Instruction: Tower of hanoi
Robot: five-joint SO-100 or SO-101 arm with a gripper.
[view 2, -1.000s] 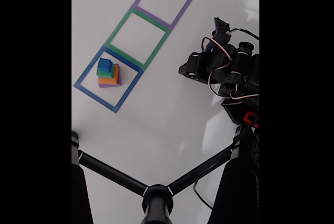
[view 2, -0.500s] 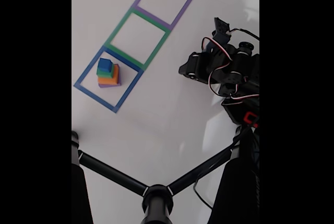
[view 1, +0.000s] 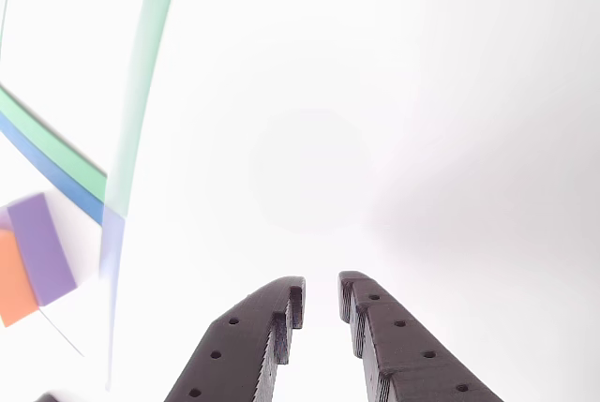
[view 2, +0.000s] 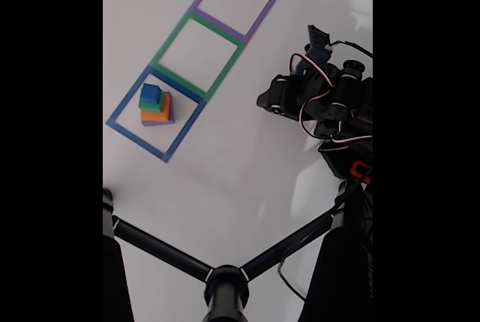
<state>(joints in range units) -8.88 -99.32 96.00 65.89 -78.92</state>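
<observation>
Block stack (view 2: pixel 155 106) in blue square (view 2: pixel 120 109) — well apart from gripper (view 1: pixel 322 295).

Your fixed view looks steeply down on the tabletop (view 2: pixel 240 164) from high up; your other view sits low behind the tool (view 1: pixel 322 291), facing twelve o'clock. Both share the green taped square (view 2: pixel 199 55).
</observation>
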